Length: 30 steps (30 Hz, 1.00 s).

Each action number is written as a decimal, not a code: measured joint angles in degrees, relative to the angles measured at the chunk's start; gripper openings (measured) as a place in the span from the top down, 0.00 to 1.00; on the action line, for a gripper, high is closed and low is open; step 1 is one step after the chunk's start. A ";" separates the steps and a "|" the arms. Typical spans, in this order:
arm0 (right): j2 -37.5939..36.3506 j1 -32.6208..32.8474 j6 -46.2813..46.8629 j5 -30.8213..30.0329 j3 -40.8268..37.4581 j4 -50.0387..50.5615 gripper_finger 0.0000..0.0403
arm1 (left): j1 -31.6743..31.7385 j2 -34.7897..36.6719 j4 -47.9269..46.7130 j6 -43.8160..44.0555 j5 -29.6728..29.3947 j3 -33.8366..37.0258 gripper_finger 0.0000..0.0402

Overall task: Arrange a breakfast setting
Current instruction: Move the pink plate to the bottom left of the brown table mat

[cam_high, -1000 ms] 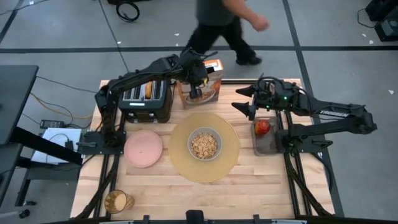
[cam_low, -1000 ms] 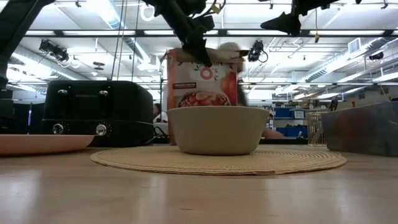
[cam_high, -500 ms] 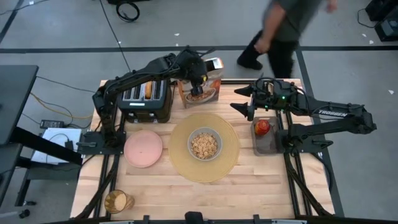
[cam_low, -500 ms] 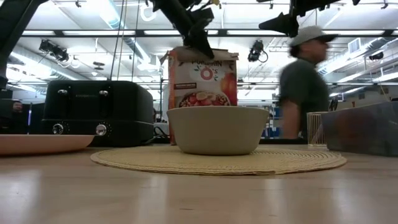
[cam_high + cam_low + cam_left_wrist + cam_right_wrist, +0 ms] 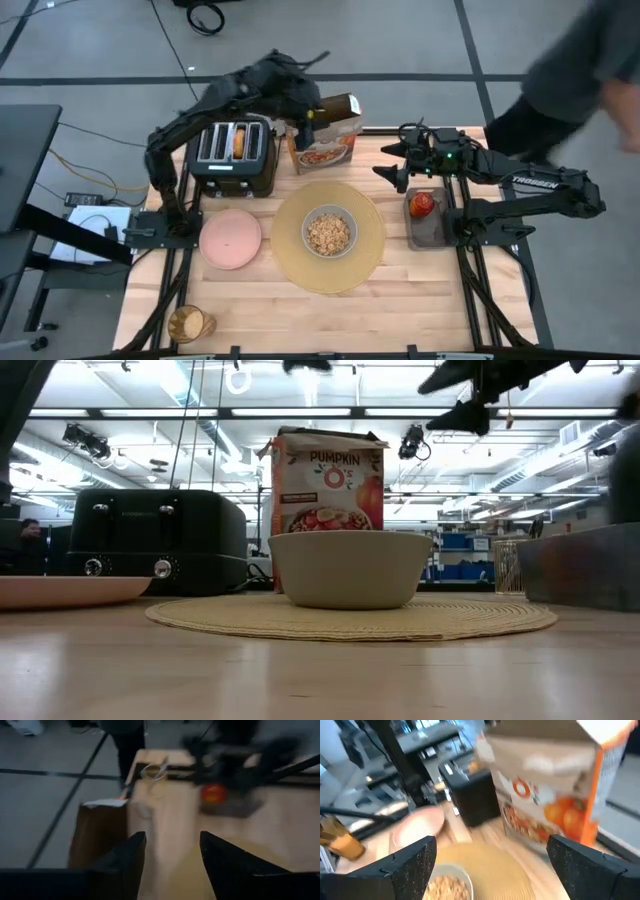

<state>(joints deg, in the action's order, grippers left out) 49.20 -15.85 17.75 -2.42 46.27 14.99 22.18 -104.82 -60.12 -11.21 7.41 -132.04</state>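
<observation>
My left gripper [image 5: 306, 112] [image 5: 172, 852] hangs open above the open top of the cereal box [image 5: 325, 137] [image 5: 326, 485], touching nothing. The box stands on the table behind the tan placemat [image 5: 360, 250]. A grey bowl [image 5: 328, 231] of cereal sits on the mat's middle. The pink plate [image 5: 231, 238] lies to the mat's left, and the amber glass [image 5: 188, 323] stands at the near left. Toasted bread [image 5: 238, 143] sticks out of a slot of the black toaster [image 5: 235, 160]. My right gripper [image 5: 385, 160] [image 5: 495, 865] is open in the air beside the red apple [image 5: 423, 203].
The apple lies in a grey tray [image 5: 430, 232] at the table's right. A clear cup [image 5: 152, 771] stands at the far edge. A person [image 5: 580, 80] moves past beyond the far right corner. Bare wood lies along the near edge.
My left gripper has opened, let go of the cereal box's top and risen, going out of the top of the low view. The box stays upright where it was. A person has walked to the right behind the table.
</observation>
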 joint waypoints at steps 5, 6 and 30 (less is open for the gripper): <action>1.70 3.93 -1.39 -3.35 5.47 11.92 0.09 | -3.28 6.59 -8.95 6.72 1.74 -2.75 0.54; 2.26 4.82 -0.91 -3.77 6.86 14.35 0.09 | -4.45 8.09 -10.84 8.42 1.74 -2.30 0.54; 26.39 34.60 38.94 -15.10 22.79 29.06 0.14 | -54.87 31.72 -4.66 61.50 -14.95 63.49 0.55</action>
<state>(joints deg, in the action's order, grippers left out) 75.59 18.75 56.69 -17.52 69.06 44.05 -32.70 -73.10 -64.77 50.29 -7.54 -68.55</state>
